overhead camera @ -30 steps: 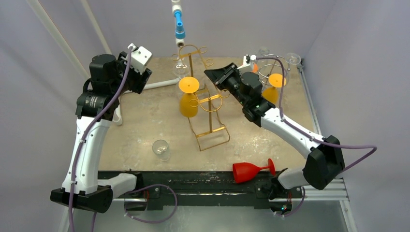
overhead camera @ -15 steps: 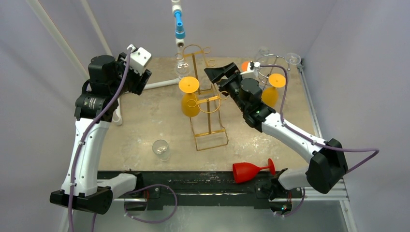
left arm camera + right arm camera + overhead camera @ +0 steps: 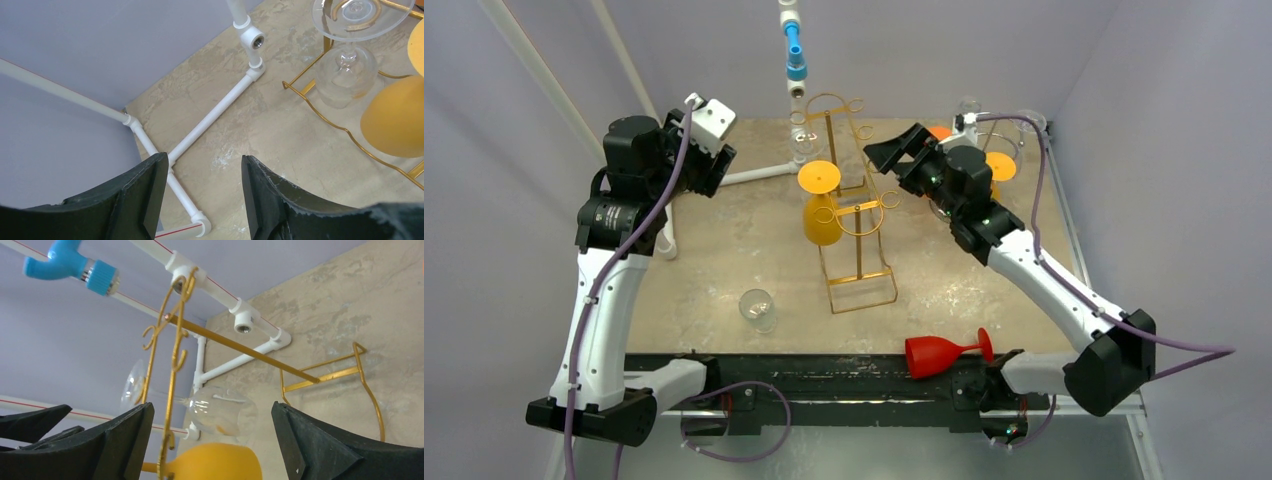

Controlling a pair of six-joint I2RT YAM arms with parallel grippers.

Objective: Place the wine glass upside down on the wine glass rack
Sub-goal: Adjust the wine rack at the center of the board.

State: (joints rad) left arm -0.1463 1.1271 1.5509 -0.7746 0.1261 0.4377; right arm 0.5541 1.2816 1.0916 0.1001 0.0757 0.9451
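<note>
At the far left, the left gripper [image 3: 201,167] is hovering over the white pipe [image 3: 215,115], its fingers standing apart with nothing between them. Nearer the front, a clear glass [image 3: 757,308] is sitting upright on the table [image 3: 724,250]. In the middle, the yellow wine glass [image 3: 822,225] is hanging upside down on the gold rack [image 3: 861,272], foot on top and bowl pointing down, with a second clear glass [image 3: 345,75] hanging behind it. Just right of the rack, the right gripper [image 3: 892,150] is hovering with its fingers spread wide, gripping nothing and clear of the yellow glass. A red glass [image 3: 939,354] is lying on its side at the near edge. At the far right, an orange glass [image 3: 1000,165] is hanging in a wire stand [image 3: 1024,125].
</note>
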